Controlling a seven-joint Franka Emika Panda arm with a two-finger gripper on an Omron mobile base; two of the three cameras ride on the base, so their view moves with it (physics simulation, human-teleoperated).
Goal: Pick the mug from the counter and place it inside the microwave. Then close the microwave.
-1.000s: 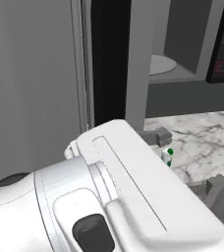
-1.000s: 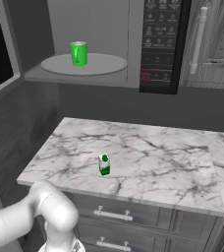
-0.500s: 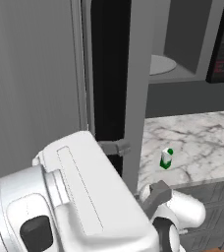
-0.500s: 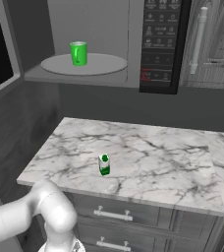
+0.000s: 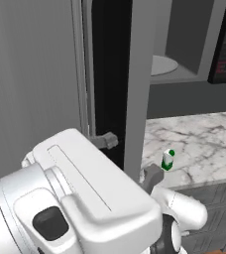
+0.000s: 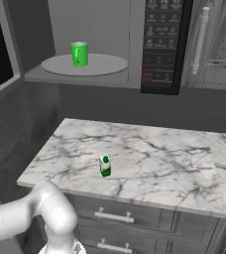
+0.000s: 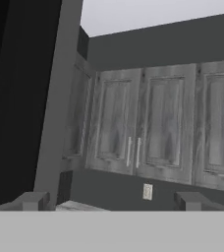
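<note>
The bright green mug (image 6: 79,53) stands upright on the white round plate (image 6: 107,65) inside the open microwave (image 6: 105,22), left of its dark button panel (image 6: 160,44). The marble counter (image 6: 159,163) lies below. In the left base view my gripper (image 5: 129,158) is open and empty, down at counter height. Its two grey fingers sit on either side of the lower edge of the swung-out microwave door (image 5: 137,74). In the hand view the open gripper (image 7: 111,202) has the dark door (image 7: 20,98) at its left.
A tiny green-and-white carton (image 6: 105,166) stands on the counter's front middle, also seen beside the door (image 5: 167,159). Grey drawer fronts (image 6: 135,213) run under the counter. Upper cabinets with a long handle (image 6: 200,39) flank the microwave's right. A wall outlet (image 7: 147,191) shows ahead of the hand.
The hand has swung and shifted left in the left base view, and both fingers now show around the door's lower edge. Mug and carton have not moved.
</note>
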